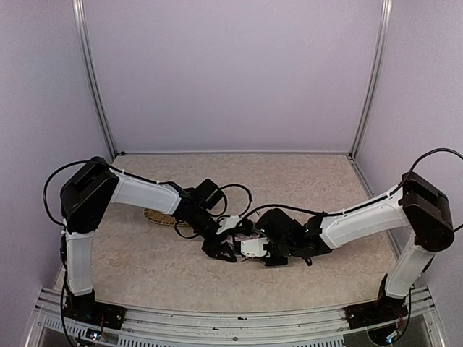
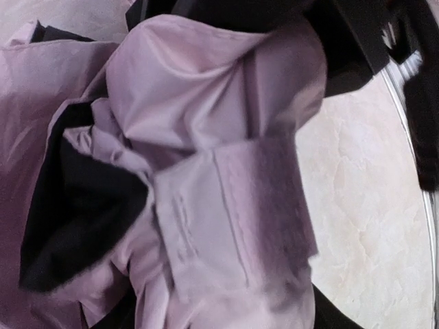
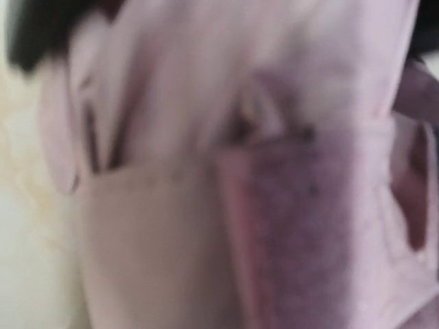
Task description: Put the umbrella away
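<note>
1. Umbrella [image 2: 206,116] — pale pink fabric, bunched, on the table [image 1: 304,181] at mid-front, between both pincers.
2. Fastening tab [image 2: 264,205] — fuzzy patch, lying over the folds.
3. Left pincer [image 1: 223,249]: close against the fabric; partly open; whether it is moving cannot be told.
4. Right pincer [image 1: 266,253]: likewise close, opening cannot be told.
5. Straw mat [image 1: 160,217]: partly under the left arm.

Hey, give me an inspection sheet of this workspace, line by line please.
Surface: beige marbled table.
Job's things: pale pink umbrella, fabric bunched, fastening tab showing.
Clutter: woven mat, partly under the left arm.
Grippers: left claw and right claw meet at the umbrella; left partly open, right open or shut cannot be told.
Cables: black loops off both arms.
Surroundings: plain pale walls, metal posts.
</note>
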Robot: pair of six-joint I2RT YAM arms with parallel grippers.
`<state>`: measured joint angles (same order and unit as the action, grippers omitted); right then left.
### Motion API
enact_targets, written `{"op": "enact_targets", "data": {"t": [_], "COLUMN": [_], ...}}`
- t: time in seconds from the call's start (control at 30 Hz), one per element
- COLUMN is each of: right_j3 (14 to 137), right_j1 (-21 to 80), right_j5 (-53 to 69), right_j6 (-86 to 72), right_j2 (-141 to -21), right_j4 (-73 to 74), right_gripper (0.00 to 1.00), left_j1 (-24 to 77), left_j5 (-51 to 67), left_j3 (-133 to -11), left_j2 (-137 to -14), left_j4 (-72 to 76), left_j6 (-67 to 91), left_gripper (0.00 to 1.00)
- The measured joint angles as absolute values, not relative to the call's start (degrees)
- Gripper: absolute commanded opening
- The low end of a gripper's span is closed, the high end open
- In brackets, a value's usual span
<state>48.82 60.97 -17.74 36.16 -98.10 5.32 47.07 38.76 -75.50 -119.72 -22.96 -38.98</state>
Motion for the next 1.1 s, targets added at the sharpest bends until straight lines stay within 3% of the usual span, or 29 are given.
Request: {"op": "enact_targets", "data": {"t": [0.3, 0.5, 0.7, 0.87, 0.97, 1.03, 1.1], "right_j3": [55.4, 62.6, 66.7, 68.6, 70.5, 71.7, 72.4], "right_j1": [54.3, 49.7, 46.4, 46.0, 45.5, 44.6, 43.3], "right_j5": [-0.6, 14.5, 28.0, 35.7, 38.1, 39.4, 40.2], "right_j6": [32.3, 28.3, 25.5, 25.8, 26.3, 26.3, 26.0], "right_j2": [-99.2, -103.8, -108.3, -111.2, -113.4, -114.5, -115.1], "right_j4": [16.6, 27.3, 34.2, 38.6, 41.0, 42.4, 43.4], "right_gripper": [0.1, 0.1, 0.1, 0.11, 0.11, 0.14, 0.24], "left_j1": [43.7, 45.3, 55.1, 56.6, 56.0, 55.9, 55.7], "left_j5": [31.2, 27.6, 20.4, 16.1, 16.3, 16.6, 17.7], "left_j3": [-45.3, -32.4, -30.5, -36.4, -41.6, -46.2, -50.4], "left_j2": [-96.0, -87.0, -87.5, -95.7, -100.9, -104.4, -106.7], "left_j4": [7.5, 27.0, 31.4, 30.0, 25.8, 20.6, 15.6], "left_j6": [-30.3, -31.9, -40.9, -46.1, -47.9, -48.4, -48.4], "left_gripper": [0.65, 0.65, 0.67, 0.69, 0.62, 0.51, 0.34]}}
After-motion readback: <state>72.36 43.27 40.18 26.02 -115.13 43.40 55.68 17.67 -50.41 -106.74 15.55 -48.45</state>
